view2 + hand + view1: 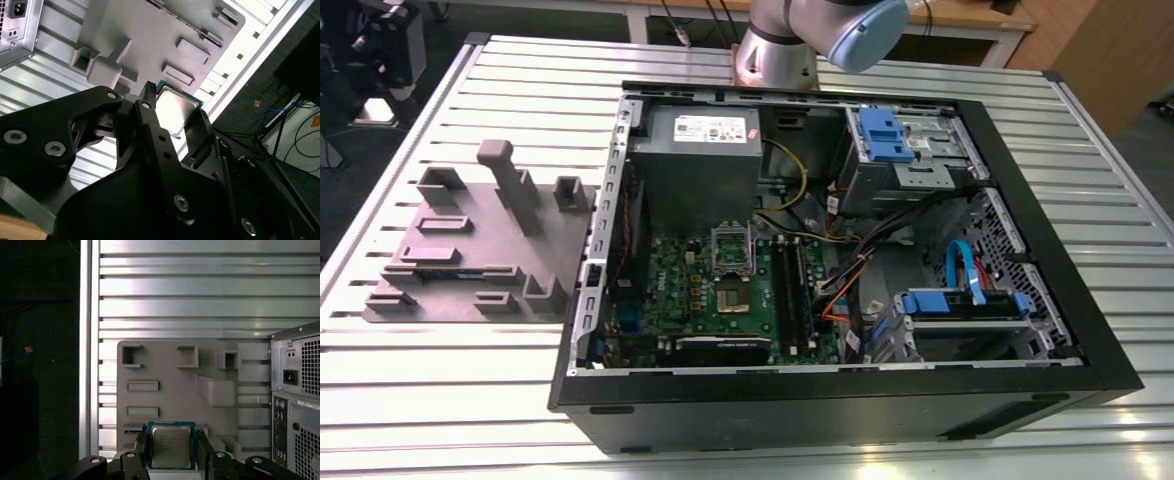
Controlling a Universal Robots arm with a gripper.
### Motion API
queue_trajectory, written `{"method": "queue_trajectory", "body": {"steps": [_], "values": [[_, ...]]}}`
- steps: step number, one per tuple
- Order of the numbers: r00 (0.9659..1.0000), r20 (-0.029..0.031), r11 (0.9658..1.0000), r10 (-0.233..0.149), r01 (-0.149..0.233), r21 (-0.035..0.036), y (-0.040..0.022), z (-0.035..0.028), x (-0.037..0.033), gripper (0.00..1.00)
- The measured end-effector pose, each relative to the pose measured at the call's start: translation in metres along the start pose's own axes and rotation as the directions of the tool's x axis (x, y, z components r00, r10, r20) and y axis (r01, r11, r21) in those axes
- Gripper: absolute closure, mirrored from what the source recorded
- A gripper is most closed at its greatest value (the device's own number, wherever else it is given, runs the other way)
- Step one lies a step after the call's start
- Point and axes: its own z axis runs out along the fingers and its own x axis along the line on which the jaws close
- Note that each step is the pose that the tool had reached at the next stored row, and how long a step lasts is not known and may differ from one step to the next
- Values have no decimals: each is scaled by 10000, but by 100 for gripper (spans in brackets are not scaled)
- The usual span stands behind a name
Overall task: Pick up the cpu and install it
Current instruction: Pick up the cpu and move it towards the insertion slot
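1. The robot's black two-fingered gripper (171, 442) is closed on the cpu (171, 450), a small flat square chip with a silvery-grey metal lid and a thin greenish rim. In both wrist views one finger presses on each of two opposite edges.
2. The cpu hangs flat between the fingers (150, 115), lid towards the cameras, over the grey moulded fixture plate (170, 370) that lies on the ribbed aluminium bench (200, 290). To me it looks lifted clear of the plate rather than seated in a pocket, though I can't be sure of the gap.
3. To the exterior view's right of that plate stands the open black computer case (854, 405). The green motherboard (707, 300) lies inside it with its dark square socket (734, 297) uncovered and the metal bracket tipped up. The grey power supply box (703, 135) sits just beyond the board. By my reckoning the cpu is well apart from the socket.
4. I'd expect the chip to be light and quite stiff, so weight is no trouble.
5. The smooth lid looks slippery, and the underside is likely delicate.
6. The side edges are the sensible place to hold it, as the gripper does now.
7. Those edges are thin, so the hold is narrow. A knock or a tilt could twist the chip between the fingers.
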Motion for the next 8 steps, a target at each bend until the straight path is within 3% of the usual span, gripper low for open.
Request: {"method": "queue_trajectory", "body": {"steps": [8], "values": [[10000,1,10000,0,0,-1,0,0,-37,53]]}}
